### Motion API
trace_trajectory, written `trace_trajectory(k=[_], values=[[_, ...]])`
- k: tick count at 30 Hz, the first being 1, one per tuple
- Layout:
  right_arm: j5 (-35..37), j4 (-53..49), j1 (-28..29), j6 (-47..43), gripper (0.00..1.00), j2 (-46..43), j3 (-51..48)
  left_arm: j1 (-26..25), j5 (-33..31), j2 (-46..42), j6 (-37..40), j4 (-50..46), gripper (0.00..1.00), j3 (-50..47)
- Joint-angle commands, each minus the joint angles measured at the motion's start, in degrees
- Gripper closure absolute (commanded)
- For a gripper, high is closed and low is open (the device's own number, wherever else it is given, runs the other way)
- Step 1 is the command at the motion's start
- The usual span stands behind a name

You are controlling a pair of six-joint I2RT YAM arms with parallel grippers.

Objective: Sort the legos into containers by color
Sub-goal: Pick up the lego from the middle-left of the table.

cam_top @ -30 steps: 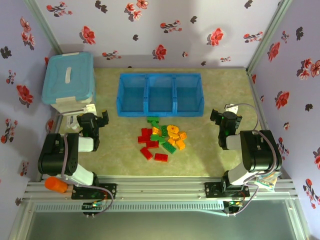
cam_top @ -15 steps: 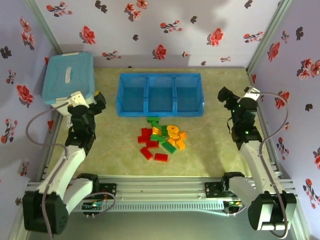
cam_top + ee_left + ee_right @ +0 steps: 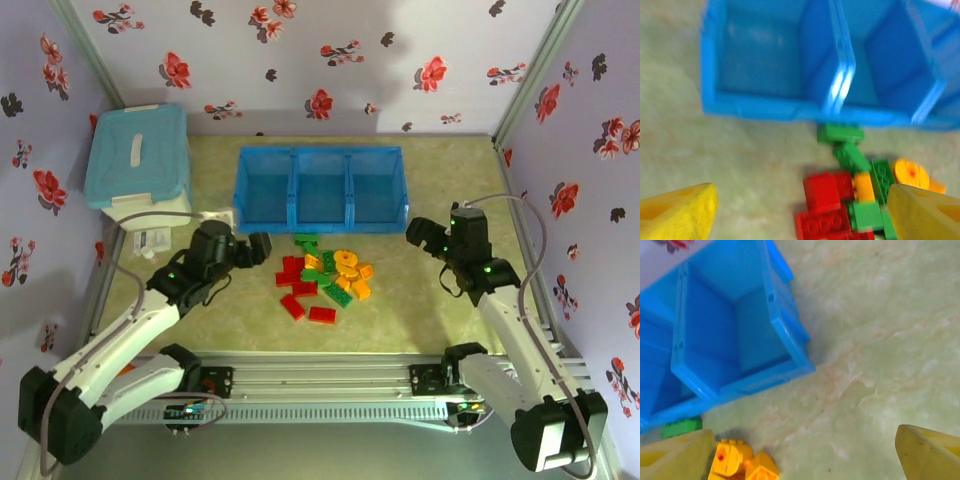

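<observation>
Your left gripper (image 3: pixel 252 250) and right gripper (image 3: pixel 420 233) are both spread wide, with their yellow fingers (image 3: pixel 677 215) cropped at the bottom of each wrist view. The tray (image 3: pixel 320 222) lies ahead of both. The wrist views cut it off at the frame edges, so you can't see all three compartments whole there. The legos (image 3: pixel 325 278) are piled between the two grippers, just short of the tray's near wall. The left wrist view is blurred but you can still make out some studs. An orange brick (image 3: pixel 740 462) just beside the right gripper's left finger is cut off at the bottom.
</observation>
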Motion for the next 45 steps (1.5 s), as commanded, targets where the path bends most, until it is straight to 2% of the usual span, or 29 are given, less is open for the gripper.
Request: trace_trajectory(k=[1, 6, 11, 18, 27, 37, 45], values=[[0.87, -4.62, 2.10, 0.69, 0.10, 0.19, 1.57, -4.19, 0.23, 4.39, -3.09, -5.88, 0.17, 0.54], [0.69, -4.92, 5.07, 0.79, 0.15, 1.69, 0.92, -10.90, 0.03, 15.17, -4.12, -9.58, 0.24, 4.06], [1.71, -4.74, 6.27, 1.22, 0.15, 1.67, -0.22, -16.29, 0.01, 20.77, -8.64, -12.49, 0.22, 6.96], [1.66, -2.64, 7.01, 2.59, 0.15, 2.15, -1.63, -21.01, -0.14, 27.19, -17.35, -13.84, 0.22, 9.28], [2.10, -1.28, 7.27, 2.74, 0.15, 2.24, -2.90, -23.51, -1.35, 32.86, -24.10, -14.42, 0.25, 9.43], [2.36, 0.24, 7.31, 3.06, 0.15, 2.04, -4.32, -23.64, 0.07, 36.81, -25.41, -11.45, 0.33, 9.16], [3.15, 0.84, 7.26, 3.26, 0.14, 1.07, -5.27, -23.80, -1.62, 37.04, -26.75, -13.61, 0.50, 8.56]])
